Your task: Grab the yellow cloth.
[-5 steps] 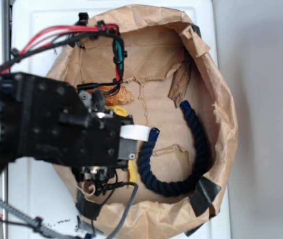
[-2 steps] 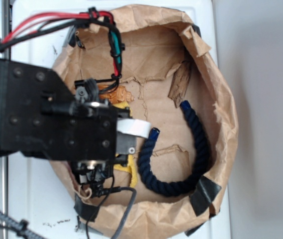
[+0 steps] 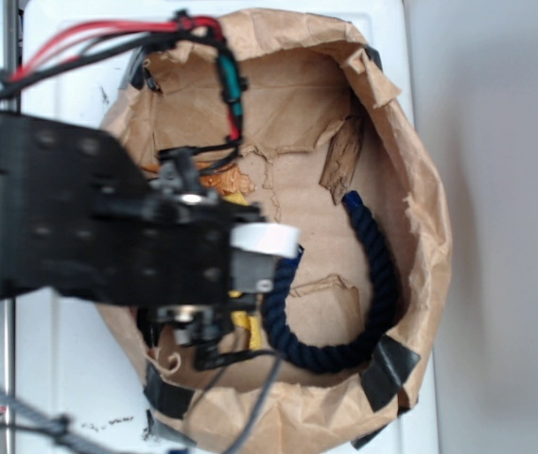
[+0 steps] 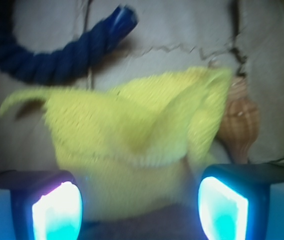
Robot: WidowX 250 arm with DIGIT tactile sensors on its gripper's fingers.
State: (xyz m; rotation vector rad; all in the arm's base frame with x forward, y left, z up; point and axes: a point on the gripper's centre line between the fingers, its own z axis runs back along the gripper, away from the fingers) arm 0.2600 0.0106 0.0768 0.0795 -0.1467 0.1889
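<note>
Brown paper lines the tub [image 3: 382,95]; my gripper [image 4: 139,207], pads apart, straddles the yellow cloth [image 4: 132,135] lying crosswise just ahead.

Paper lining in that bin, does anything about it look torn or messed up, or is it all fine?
It is damaged. The brown paper lining has a ragged tear running across its floor, with a loose torn flap sticking up near the blue rope. Black tape patches hold the rim. The yellow cloth lies rumpled, which is normal for a towel.
</note>
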